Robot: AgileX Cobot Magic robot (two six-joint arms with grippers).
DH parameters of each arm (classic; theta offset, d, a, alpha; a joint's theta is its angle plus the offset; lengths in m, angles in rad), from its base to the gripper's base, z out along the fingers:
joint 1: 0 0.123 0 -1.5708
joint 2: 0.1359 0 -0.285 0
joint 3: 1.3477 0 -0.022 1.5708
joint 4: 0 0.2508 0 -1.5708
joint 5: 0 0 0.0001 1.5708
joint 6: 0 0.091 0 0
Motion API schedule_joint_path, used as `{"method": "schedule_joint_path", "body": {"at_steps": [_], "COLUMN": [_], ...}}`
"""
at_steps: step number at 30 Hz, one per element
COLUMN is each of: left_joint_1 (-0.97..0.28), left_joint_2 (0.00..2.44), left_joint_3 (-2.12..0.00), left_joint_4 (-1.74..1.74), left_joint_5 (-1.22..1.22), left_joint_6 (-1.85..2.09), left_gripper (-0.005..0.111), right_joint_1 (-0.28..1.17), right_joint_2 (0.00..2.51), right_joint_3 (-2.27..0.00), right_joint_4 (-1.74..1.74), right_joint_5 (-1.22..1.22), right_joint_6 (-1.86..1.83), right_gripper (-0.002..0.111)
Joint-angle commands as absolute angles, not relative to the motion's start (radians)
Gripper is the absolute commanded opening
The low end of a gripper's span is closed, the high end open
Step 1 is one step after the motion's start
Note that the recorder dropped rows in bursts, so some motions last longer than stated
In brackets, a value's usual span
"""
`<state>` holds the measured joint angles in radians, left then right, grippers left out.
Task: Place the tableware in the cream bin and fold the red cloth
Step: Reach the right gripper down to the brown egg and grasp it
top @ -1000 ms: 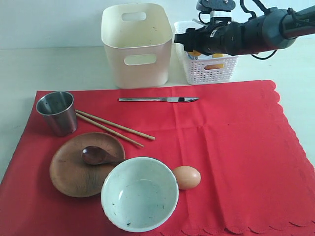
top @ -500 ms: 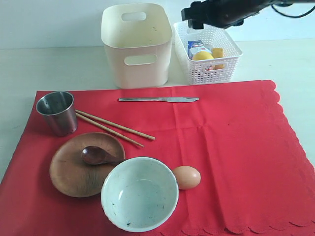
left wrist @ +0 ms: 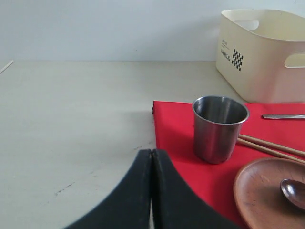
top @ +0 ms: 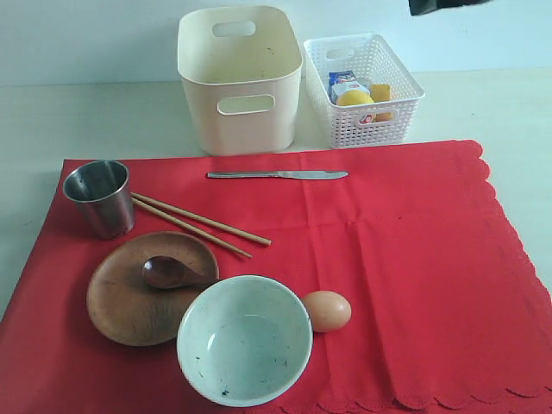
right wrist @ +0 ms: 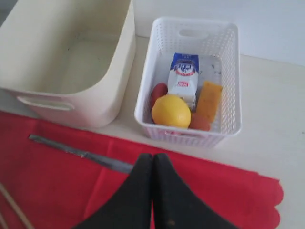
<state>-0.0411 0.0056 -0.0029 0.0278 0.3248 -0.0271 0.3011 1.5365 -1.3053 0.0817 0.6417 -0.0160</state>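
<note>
The red cloth (top: 405,250) lies flat and carries the steel cup (top: 101,197), chopsticks (top: 200,224), metal knife (top: 276,175), brown plate (top: 116,302) with the dark spoon (top: 168,272) on it, and the pale bowl (top: 244,339). Behind the cloth stands the cream bin (top: 240,78), with nothing in it. My left gripper (left wrist: 151,153) is shut with nothing in it, low over the bare table beside the cup (left wrist: 219,128). My right gripper (right wrist: 152,157) is shut with nothing in it, high above the knife (right wrist: 81,152) and the cloth's far edge.
An egg (top: 326,310) rests on the cloth against the bowl. The white lattice basket (top: 405,86) to the right of the bin holds a lemon (right wrist: 170,110), a milk carton (right wrist: 183,76) and other food. A dark piece of the right arm (top: 440,5) shows at the top edge.
The right arm has risen from in front of the white basket and almost left the exterior view at the top. Nothing on the cloth has moved.
</note>
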Motion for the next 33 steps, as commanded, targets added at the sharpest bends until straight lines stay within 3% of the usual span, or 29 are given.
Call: {"method": "schedule_joint_path", "body": {"at_steps": [1, 13, 20, 29, 33], "left_joint_1": [-0.039, -0.039, -0.039, -0.039, -0.039], "left_joint_2": [0.000, 0.000, 0.000, 0.000, 0.000], "left_joint_3": [0.000, 0.000, 0.000, 0.000, 0.000], "left_joint_4": [0.035, 0.035, 0.035, 0.035, 0.035], "left_joint_5": [0.319, 0.319, 0.319, 0.319, 0.319], "left_joint_6": [-0.029, -0.029, -0.029, -0.029, -0.029], "left_gripper": [0.000, 0.000, 0.000, 0.000, 0.000], "right_joint_1": [0.303, 0.303, 0.313, 0.497, 0.540], "right_joint_2": [1.421, 1.315, 1.347, 1.450, 1.494], "right_joint_3": [-1.144, -0.737, -0.642, -0.633, -0.633], "right_joint_4": [0.268, 1.022, 1.099, 1.091, 1.084], "right_joint_5": [0.602, 0.567, 0.607, 0.504, 0.427], "right_joint_6": [-0.179, -0.975, -1.106, -1.145, -1.145], "right_gripper": [0.000, 0.000, 0.000, 0.000, 0.013]}}
